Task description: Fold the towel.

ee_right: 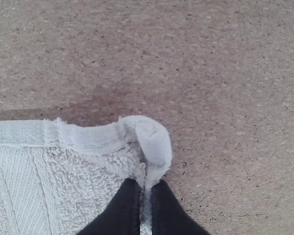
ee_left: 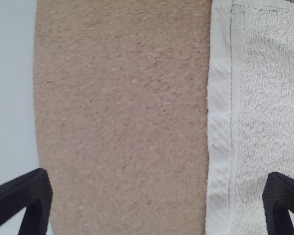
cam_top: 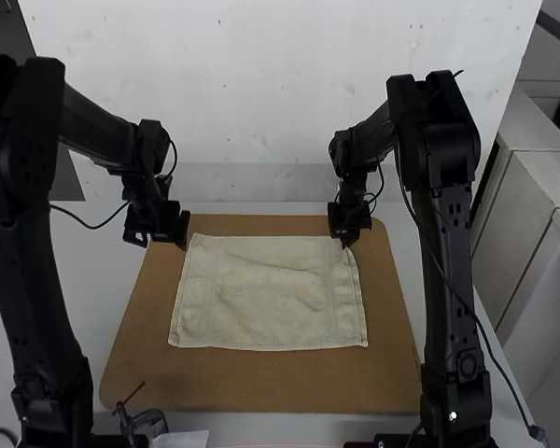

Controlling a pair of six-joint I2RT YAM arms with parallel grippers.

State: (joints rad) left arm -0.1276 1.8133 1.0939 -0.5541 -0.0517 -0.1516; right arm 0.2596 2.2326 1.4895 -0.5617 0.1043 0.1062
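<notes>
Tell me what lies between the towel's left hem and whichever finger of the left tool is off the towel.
Bare brown board lies between that finger and the towel, seen in the left wrist view.

Brown speckled board (cam_top: 261,385) flat on a pale tabletop (cam_top: 103,266).

Towel (cam_top: 271,299) on the board (cam_top: 261,383), atop the table (cam_top: 252,426).

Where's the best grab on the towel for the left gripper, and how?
I'd take the towel at its far left corner, coming straight down with the open left gripper straddling the side hem, then closing. It lies spread flat, and the right gripper pinches the far right corner, so the pair should lift that edge evenly.
</notes>
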